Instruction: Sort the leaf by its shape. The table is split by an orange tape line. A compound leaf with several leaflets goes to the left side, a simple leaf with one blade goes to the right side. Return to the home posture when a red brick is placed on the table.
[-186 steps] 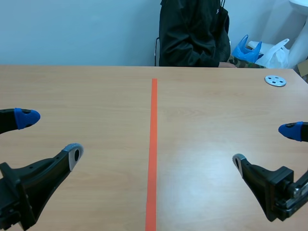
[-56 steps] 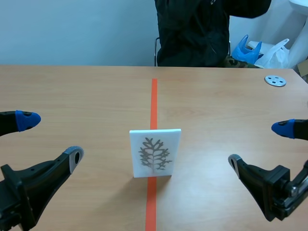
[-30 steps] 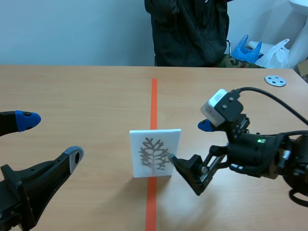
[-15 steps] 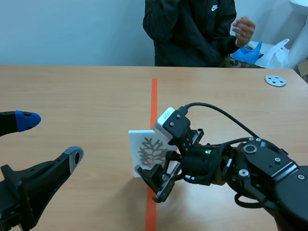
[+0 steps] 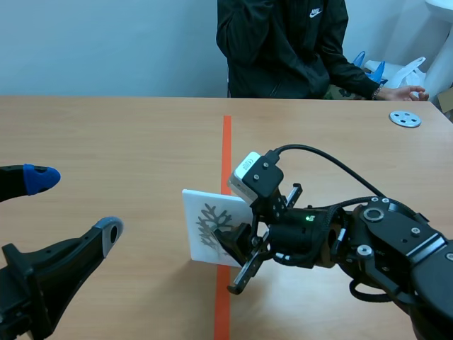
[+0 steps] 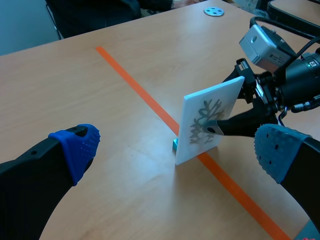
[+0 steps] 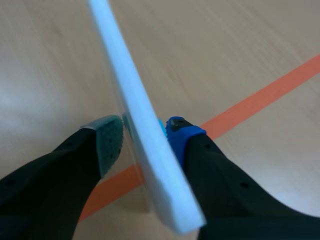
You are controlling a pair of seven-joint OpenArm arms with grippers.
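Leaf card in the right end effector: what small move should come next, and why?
Probably carry the card toward the left side of the orange tape line: the right end effector grips it at the line, and the printed leaf has several leaflets.

A white leaf card (image 5: 204,228) has appeared, standing on the orange line (image 5: 226,142). The right tool (image 5: 236,249) has swung in from the near right, closed its fingers on the card and nudged it slightly leftward, where it now tilts.
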